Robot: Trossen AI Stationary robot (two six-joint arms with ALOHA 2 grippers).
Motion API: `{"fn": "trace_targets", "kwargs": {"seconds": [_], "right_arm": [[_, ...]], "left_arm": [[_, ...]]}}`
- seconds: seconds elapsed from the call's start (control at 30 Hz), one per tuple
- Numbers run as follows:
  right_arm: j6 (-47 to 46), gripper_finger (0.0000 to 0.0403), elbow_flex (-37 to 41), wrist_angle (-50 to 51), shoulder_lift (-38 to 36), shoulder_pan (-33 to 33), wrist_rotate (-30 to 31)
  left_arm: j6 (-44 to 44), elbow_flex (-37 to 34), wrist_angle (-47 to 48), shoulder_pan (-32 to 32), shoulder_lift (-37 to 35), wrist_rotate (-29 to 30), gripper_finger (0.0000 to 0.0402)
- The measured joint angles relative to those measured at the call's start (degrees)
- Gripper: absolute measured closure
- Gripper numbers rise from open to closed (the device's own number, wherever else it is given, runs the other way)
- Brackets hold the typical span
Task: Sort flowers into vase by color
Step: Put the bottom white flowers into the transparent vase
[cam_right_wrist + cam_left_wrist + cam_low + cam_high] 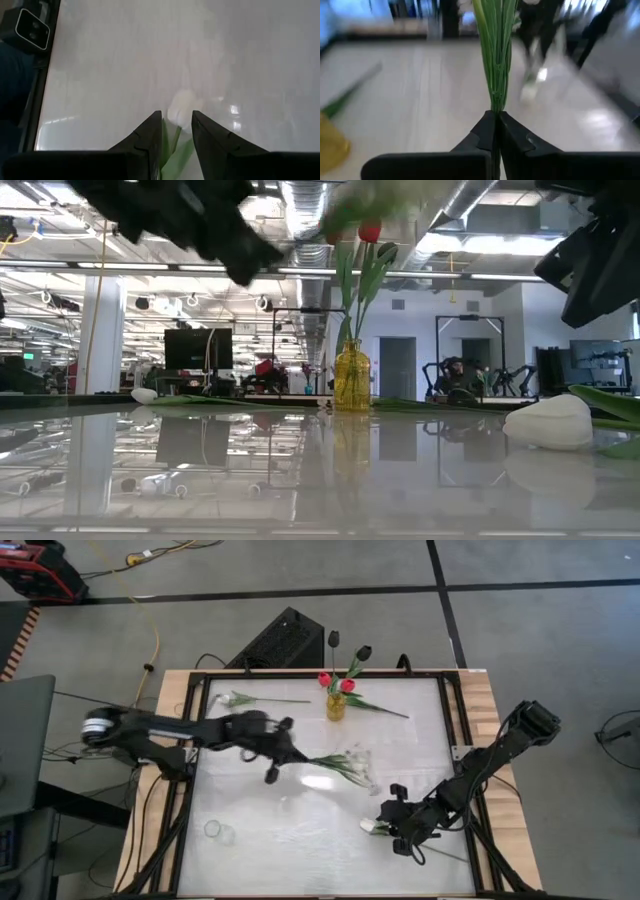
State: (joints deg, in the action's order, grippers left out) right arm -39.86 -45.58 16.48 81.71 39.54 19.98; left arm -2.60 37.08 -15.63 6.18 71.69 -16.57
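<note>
My left gripper (pixel 296 750) (pixel 495 114) hangs over the table's middle, shut on the spray of tiny white blossoms (pixel 345 766). The yellow-amber vase (pixel 336 707) (pixel 352 375) stands near the far edge and holds red tulips (pixel 347 686) and black tulips (pixel 362 653). One white tulip (pixel 235 698) lies flat at the far left. My right gripper (pixel 385 823) (pixel 176 117) is open and low over the near right. Its fingers stand on either side of the stem of another white tulip (pixel 182 107) (pixel 548 422) lying on the table. My left gripper pinches the spray's bundled green stems (pixel 495 97) at their cut end between its two fingers. The fingers come roughly level from the table's left, in line with the stems. The spray reaches out toward the table's right, with its blossoms (pixel 358 768) beyond the fingers and seemingly lifted off the table.
A small clear glass jar (pixel 215 831) stands near the near left corner. Black rails (pixel 170 720) frame the white table top. A black box (pixel 285 640) sits beyond the far edge. The spray's blossoms hang over the table between the vase and the right gripper.
</note>
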Motion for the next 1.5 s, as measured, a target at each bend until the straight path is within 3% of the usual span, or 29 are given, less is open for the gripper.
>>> {"fn": "trace_targets", "kwargs": {"seconds": [0.17,0.3,0.5,0.7,1.1,1.5], "right_arm": [[1.11,0.0271,0.0,-0.03,0.08,0.13,1.87],[5.12,0.0271,0.0,-2.48,0.11,-0.13,4.44],[8.48,0.0271,0.0,-5.53,0.11,-1.26,4.62],[8.45,0.0271,0.0,-5.83,0.11,-2.24,4.6],[8.42,0.0271,0.0,-7.5,0.11,-2.19,4.58],[8.42,0.0271,0.0,-9.45,0.11,-2.19,4.62]], "left_arm": [[9.28,-9.47,-13.01,-5.4,-14.97,2.51,0.0401],[13.18,-15.87,-18.07,-10.48,-25.72,4.69,0.0401],[15.86,-23.28,-27.04,-18.81,-35.84,7.84,0.0401],[15.55,-26.91,-32.11,-26.3,-38.08,6.49,0.0402],[11.59,-27.89,-32.55,-41.43,-37.34,6.2,0.0402],[5.3,-28.2,-28.2,-54.92,-35.9,20.34,0.0402]]}}
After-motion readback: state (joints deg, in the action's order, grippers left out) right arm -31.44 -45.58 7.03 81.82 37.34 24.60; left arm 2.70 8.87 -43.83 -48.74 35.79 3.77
